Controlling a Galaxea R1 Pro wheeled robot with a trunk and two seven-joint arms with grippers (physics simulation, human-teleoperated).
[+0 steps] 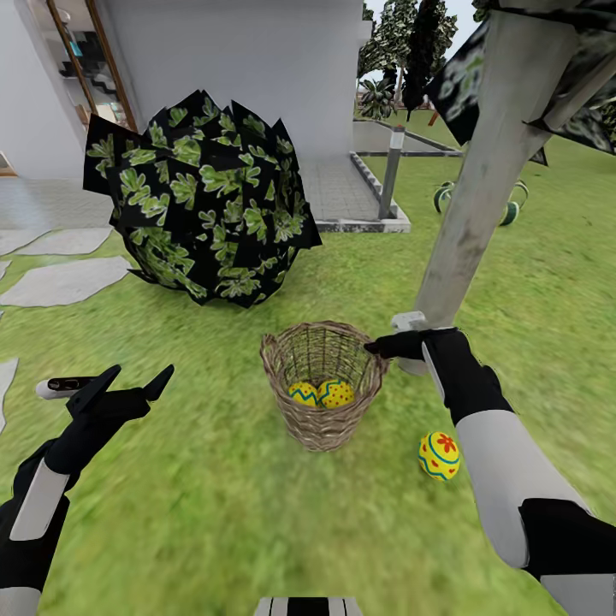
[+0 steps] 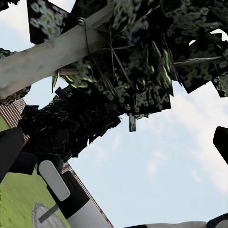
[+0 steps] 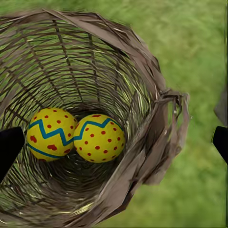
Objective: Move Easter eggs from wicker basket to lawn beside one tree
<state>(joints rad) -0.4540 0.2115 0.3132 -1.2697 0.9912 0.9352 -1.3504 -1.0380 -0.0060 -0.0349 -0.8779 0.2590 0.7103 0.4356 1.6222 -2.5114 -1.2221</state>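
The wicker basket (image 1: 321, 423) stands upright on the lawn (image 1: 214, 513) in front of me. Two Easter eggs (image 1: 304, 393) (image 1: 336, 393) lie side by side at its bottom, clear in the right wrist view (image 3: 50, 134) (image 3: 99, 137). A third egg (image 1: 439, 455) rests on the grass right of the basket, close to the tree trunk (image 1: 479, 197). My right gripper (image 1: 376, 346) hovers open over the basket's right rim (image 3: 164, 102), one finger (image 3: 7, 149) above the inside, the other (image 3: 221, 142) outside. To the basket's left, my left gripper (image 1: 135, 378) is open and empty.
A round black-and-green bush (image 1: 205, 197) stands just behind the basket. Grey paving slabs (image 1: 64, 281) lie at the left, a paved patio with a kerb (image 1: 359, 224) and a short post (image 1: 392, 171) behind. The tree canopy (image 2: 142, 61) hangs overhead.
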